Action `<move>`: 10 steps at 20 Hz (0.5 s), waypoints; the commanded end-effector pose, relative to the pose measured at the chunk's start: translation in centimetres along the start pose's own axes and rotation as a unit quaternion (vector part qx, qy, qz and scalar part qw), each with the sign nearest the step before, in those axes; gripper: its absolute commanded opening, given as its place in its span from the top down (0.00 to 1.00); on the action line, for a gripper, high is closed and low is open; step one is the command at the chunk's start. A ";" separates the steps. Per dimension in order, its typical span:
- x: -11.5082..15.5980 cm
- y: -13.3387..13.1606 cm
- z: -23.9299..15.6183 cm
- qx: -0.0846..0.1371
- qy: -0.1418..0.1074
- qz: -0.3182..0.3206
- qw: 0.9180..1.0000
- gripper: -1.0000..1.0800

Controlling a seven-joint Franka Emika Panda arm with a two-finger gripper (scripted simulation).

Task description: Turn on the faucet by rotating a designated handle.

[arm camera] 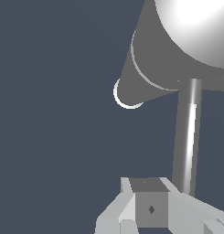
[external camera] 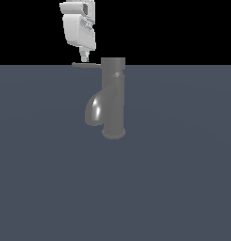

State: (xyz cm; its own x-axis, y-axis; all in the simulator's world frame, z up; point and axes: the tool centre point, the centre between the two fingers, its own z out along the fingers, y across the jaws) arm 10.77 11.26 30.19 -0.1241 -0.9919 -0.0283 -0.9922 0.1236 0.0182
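1. Floor (external camera: pixel 183 188): a flat slate-blue surface filling the lower three quarters of the exterior view, under a black background.
2. Faucet (external camera: pixel 113 96): a dull grey upright cylinder at centre frame in the exterior view, standing on a flared round base, with a capped top. In the wrist view its body (arm camera: pixel 154 68) occupies the upper right.
3. Gripper (external camera: pixel 84 57): white, hanging in the upper left-centre of the exterior view, fingertips pointing down and ending just above the outer end of the handle. Whether the jaws are wide or narrow cannot be told; the wrist view shows only the pale finger bases (arm camera: pixel 145 210) at the lower edge.
4. Spout (external camera: pixel 94 111): short, curved and shiny, projecting from the cylinder toward the exterior view's left.
5. Handle (external camera: pixel 87 65): a thin straight rod jutting horizontally from the cap toward the exterior view's left; in the wrist view it (arm camera: pixel 187 137) appears as a bright bar.
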 end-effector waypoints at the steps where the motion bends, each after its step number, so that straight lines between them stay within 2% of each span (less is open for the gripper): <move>1: -0.5 -0.5 0.7 0.004 0.006 0.017 1.000 1.00; 10: -1.2 -1.2 1.7 0.010 0.014 0.040 0.999 1.00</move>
State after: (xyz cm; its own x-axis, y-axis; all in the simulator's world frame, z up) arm 12.03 12.35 28.55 -0.1978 -0.9802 -0.0011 -0.9802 0.1978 0.0017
